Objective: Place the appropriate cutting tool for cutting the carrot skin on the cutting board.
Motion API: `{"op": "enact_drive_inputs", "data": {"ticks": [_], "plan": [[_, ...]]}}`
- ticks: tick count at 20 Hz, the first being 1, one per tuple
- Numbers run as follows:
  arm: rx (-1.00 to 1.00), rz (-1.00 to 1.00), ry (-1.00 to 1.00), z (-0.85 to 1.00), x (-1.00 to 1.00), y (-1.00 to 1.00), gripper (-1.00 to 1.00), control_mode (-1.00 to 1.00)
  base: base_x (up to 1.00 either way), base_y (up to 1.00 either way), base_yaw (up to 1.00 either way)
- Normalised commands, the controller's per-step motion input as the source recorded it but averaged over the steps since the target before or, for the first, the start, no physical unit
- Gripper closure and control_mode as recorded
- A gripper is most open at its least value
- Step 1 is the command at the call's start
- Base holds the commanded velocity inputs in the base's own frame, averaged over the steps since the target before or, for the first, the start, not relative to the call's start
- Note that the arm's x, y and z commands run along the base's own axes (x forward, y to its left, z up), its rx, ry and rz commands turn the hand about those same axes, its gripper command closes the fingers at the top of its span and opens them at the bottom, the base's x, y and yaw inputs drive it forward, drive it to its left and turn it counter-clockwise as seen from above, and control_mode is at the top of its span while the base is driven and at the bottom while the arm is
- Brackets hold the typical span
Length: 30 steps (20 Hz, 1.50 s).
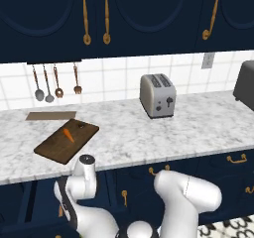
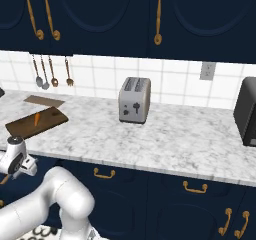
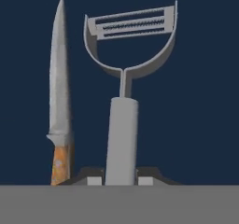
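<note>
Hand view: the peeler (image 3: 122,125) lies on a dark blue surface, its slim grey handle running down between the two finger tips (image 3: 94,180) and its forked head with the slotted blade pointing away from the hand.
Gripper (image 3: 120,181): the finger tips sit tight against either side of the peeler's handle, pinching it near its lower end.
Knife (image 3: 59,101): lies just beside the peeler, roughly parallel to it and apart from it, with the pale blade tip pointing the same way and the brown-orange handle nearest the hand.
Left base view: the arm bends down in front of the counter, below the marble edge, and its wrist dips among the dark blue cabinet fronts; it looks as if a drawer stands open there, though the view is too dark to be sure.
Cutting board (image 1: 59,144): dark brown wood, lying at an angle on the marble counter (image 1: 163,133) near its front edge, with a small hole near its far corner.
Carrot (image 1: 69,135): small and orange, resting on the board towards its far end.
Tan rectangle (image 1: 50,115): flat on the counter behind the board, close to the wall.
Toaster (image 1: 158,95): silver, standing well apart from the board, further along the counter.
Utensils (image 1: 55,82): four hang on the tiled wall above the tan rectangle.
Right base view: a dark appliance (image 2: 247,111) stands at the far end of the counter.
</note>
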Motion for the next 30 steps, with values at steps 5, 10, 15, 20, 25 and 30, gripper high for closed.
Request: {"op": "enact_drive_inputs", "data": {"ticks": [5,10,15,20,25,30], "plan": [[0.00,0.00,0.17,0.75,-0.77,0.00,1.00,-1.00,0.00,0.00,0.00],[0.00,0.00,0.09,0.90,-0.90,0.00,1.00,-1.00,0.00,0.00,0.00],[0.00,0.00,0.00,1.00,-0.85,0.01,1.00,-1.00,0.00,0.00,0.00],[-0.01,0.00,0.00,1.00,-0.80,0.00,1.00,-1.00,0.00,0.00,0.00],[-0.05,0.00,0.00,1.00,-0.63,0.00,1.00,-1.00,0.00,0.00,0.00],[-0.13,-0.01,-0.09,1.00,-0.12,0.00,1.00,-1.00,0.00,0.00,0.00]]}}
